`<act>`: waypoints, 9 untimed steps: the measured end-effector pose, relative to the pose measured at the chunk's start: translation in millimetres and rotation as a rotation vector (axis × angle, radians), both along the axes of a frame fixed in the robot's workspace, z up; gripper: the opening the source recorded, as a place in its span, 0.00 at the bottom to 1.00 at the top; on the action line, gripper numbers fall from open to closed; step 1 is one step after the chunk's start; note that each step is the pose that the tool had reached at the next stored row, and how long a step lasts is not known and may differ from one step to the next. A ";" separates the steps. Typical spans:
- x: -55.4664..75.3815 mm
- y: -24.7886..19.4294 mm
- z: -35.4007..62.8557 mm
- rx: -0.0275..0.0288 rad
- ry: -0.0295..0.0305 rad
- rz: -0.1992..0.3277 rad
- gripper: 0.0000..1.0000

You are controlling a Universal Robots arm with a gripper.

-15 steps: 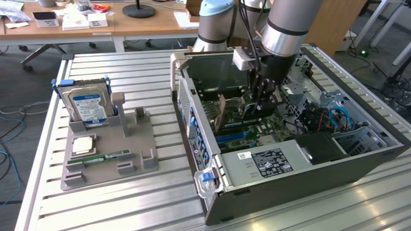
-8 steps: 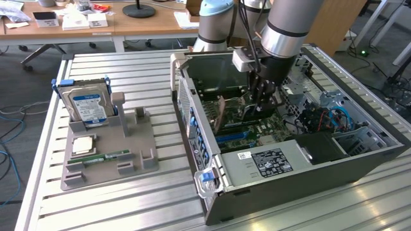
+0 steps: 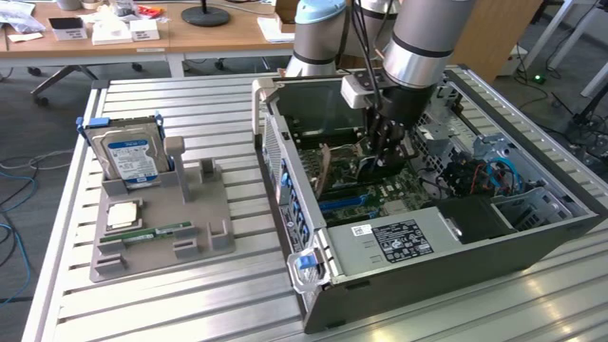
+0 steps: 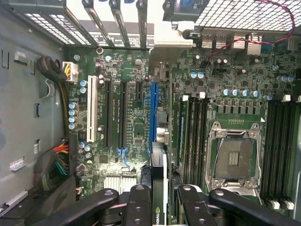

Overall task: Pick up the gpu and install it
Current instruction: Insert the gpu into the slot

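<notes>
pincer [image 4: 162,200] clamped on the gpu [image 4: 159,167], card edge-on in line with the blue slot [image 4: 154,113].

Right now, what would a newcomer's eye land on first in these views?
The gripper reaches deep inside the open computer case, clamped on the gpu, which it holds edge-on in line with the blue expansion slot. Next comes the empty CPU socket beside the memory slots. On the exterior view's left, a blue-labelled hard drive stands upright in a grey fixture.
</notes>
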State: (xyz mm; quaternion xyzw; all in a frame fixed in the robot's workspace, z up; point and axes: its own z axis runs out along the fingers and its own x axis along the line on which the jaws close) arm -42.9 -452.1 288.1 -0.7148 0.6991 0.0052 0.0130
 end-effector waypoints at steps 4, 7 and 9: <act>-0.9 0.0 -2.0 -0.0002 0.0002 0.000 0.26; -1.8 0.0 -2.2 0.0000 0.0000 0.000 0.26; -3.2 0.1 -2.4 0.0002 -0.0001 0.000 0.26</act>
